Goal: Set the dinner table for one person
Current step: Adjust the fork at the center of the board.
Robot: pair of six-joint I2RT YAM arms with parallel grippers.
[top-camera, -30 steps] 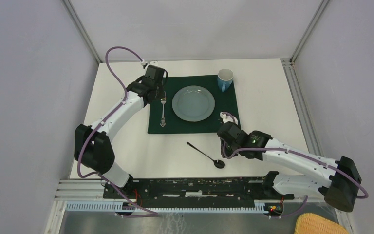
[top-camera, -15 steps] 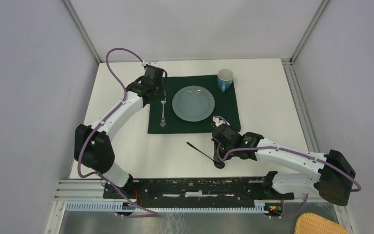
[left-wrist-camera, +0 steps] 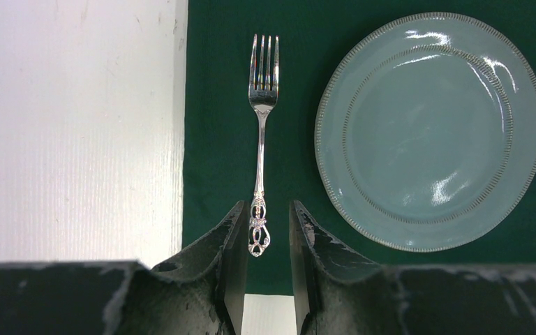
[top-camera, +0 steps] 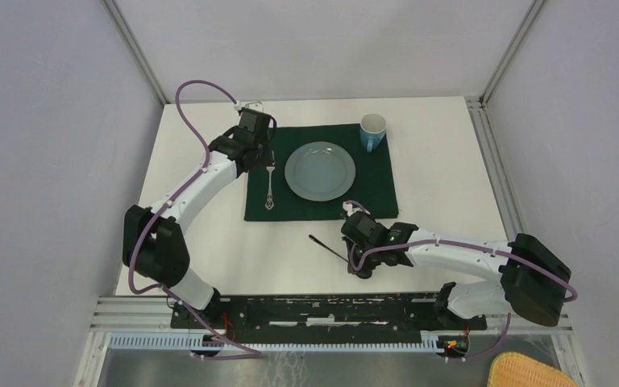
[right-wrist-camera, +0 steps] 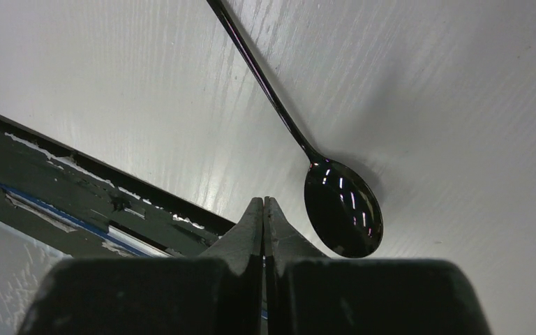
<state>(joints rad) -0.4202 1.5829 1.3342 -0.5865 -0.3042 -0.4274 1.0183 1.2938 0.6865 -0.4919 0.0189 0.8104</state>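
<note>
The white dinner table (top-camera: 451, 161) carries a dark green cloth (top-camera: 375, 184) with a teal plate (top-camera: 320, 170), a silver fork (top-camera: 270, 187) left of the plate and a blue mug (top-camera: 372, 131) at its far right corner. A black spoon (top-camera: 328, 247) lies on bare table in front of the cloth. My left gripper (left-wrist-camera: 267, 204) hangs open above the cloth, and the fork (left-wrist-camera: 259, 139) lies flat below it, its handle end showing between the jaws untouched. My right gripper (right-wrist-camera: 263, 200) is shut and empty, low over the table just left of the spoon's bowl (right-wrist-camera: 342, 209).
The table's front edge with its dark rail (right-wrist-camera: 77, 174) runs close in front of the right gripper. Grey walls and metal posts (top-camera: 496, 129) enclose the table on three sides. A wicker basket (top-camera: 528, 371) sits off the table at the bottom right.
My right arm has swung left and lowered over the spoon's bowl end. The left gripper's jaws have narrowed a little while it stays above the fork.
</note>
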